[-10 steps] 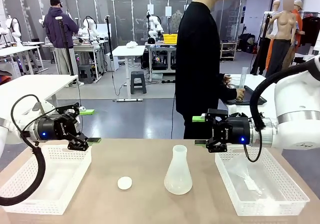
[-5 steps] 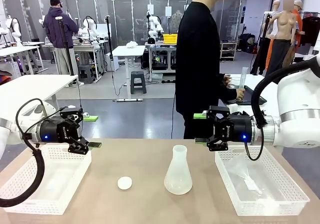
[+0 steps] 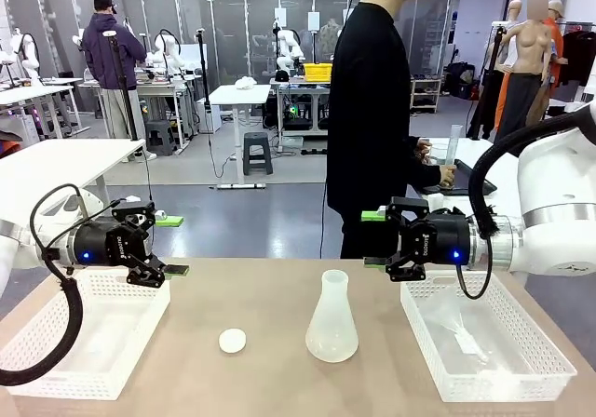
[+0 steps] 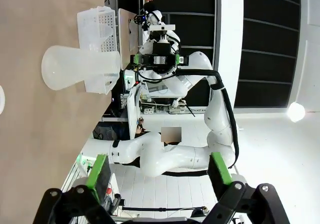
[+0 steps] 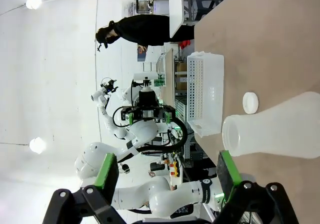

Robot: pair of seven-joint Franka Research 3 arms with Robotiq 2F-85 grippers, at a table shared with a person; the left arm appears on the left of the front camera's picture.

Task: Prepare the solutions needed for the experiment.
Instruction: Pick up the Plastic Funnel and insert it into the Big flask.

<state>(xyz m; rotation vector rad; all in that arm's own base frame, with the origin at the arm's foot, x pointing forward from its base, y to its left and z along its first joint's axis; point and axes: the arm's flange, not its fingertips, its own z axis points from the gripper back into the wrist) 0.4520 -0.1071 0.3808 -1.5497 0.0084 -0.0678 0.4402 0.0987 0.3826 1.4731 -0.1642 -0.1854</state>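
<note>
**Item 1.** My left end effector [image 3: 172, 246]: jaws spread wide, nothing between them, held level above the inner edge of the white perforated plastic basket [image 3: 65, 378] on my left.

**Item 2.** My right end effector [image 3: 372, 240]: likewise fully apart and empty, above the inner far corner of the second white perforated plastic basket [image 3: 503, 389] on my right.

**Item 3.** Translucent white plastic conical flask [image 3: 332, 319]: upright, uncapped, mid-table between both end effectors and apart from each.

**Item 4.** Small round white cap [image 3: 233, 341]: lying flat on the tan table [image 3: 279, 384], near the flask on its left.

**Item 5.** The solutions: no liquid discernible in the flask, so I cannot tell where they are.

**Step, as I judge it:** opening stage, nothing gripped yet.

**Next move:** one end effector descends to the flask's neck and closes squarely, keeping the flask upright.
</note>
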